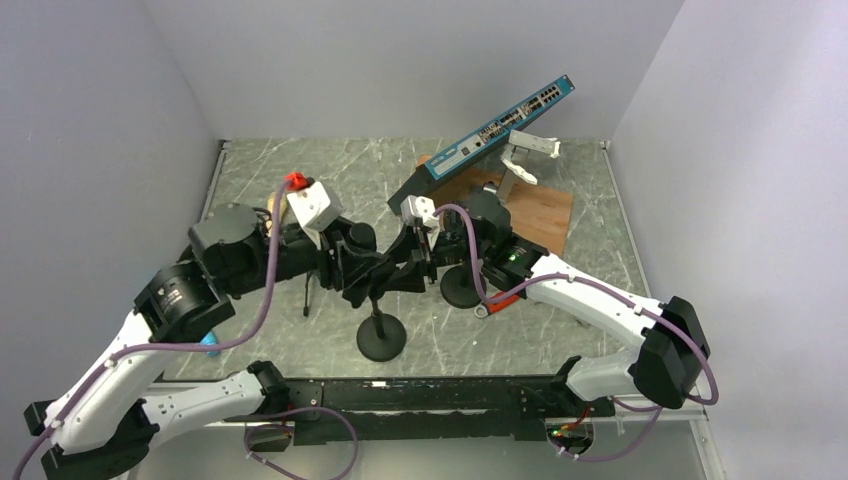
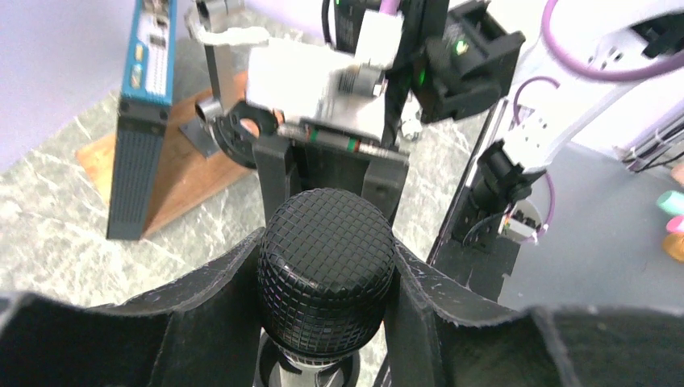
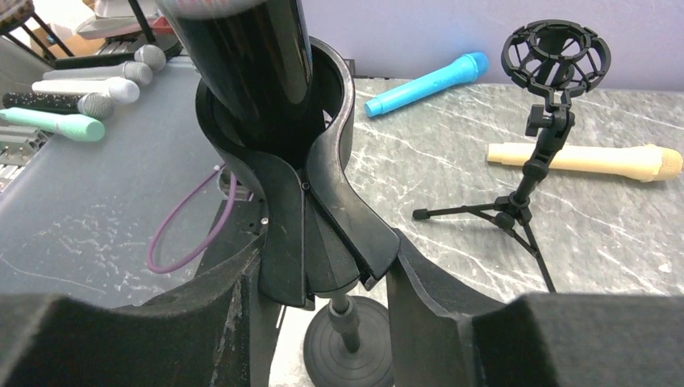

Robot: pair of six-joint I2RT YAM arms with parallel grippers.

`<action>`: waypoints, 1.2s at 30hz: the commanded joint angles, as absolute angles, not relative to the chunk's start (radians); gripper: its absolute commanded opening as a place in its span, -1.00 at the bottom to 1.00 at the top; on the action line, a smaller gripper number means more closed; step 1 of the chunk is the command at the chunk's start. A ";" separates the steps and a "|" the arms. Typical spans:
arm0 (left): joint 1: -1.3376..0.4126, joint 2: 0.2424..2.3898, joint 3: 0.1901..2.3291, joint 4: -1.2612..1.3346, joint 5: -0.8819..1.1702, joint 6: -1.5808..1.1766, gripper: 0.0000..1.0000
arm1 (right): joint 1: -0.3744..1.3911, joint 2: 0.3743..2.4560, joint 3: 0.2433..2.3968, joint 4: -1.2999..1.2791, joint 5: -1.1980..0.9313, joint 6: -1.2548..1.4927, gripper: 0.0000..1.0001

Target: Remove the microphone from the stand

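Observation:
A black microphone [image 1: 385, 268] sits in the clip of a black stand whose round base [image 1: 381, 340] rests near the table's front edge. My left gripper [image 2: 327, 246] is shut on the microphone's mesh head [image 2: 327, 266], one finger on each side. In the right wrist view the microphone's glossy body [image 3: 242, 56] rests in the stand's clip [image 3: 298, 201]. My right gripper [image 3: 323, 258] is shut on the lower part of that clip, above the pole and base [image 3: 347, 347]. From above, the two grippers meet over the stand, the left [image 1: 350, 262] and the right [image 1: 420, 262].
A blue network switch [image 1: 497, 128] leans on a white holder over a wooden board [image 1: 540, 215] at the back. A small tripod [image 3: 528, 205] carries an empty shock mount [image 3: 555, 55]. A blue microphone [image 3: 427, 83] and a cream one [image 3: 589, 160] lie on the table. Several more microphones [image 3: 72, 93] lie off the table.

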State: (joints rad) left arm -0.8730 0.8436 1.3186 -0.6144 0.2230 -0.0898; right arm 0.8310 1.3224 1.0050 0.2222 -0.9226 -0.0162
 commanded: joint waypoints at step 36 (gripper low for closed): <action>-0.873 0.627 1.379 -0.942 -0.614 -0.294 -1.00 | 0.829 1.241 0.967 0.210 -0.769 -0.054 -1.00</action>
State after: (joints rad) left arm -0.8738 0.6559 1.4628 -0.9508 -0.5449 -0.1917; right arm 0.8375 1.2823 0.9749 0.2359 -0.8341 -0.0189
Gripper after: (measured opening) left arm 0.525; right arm 0.536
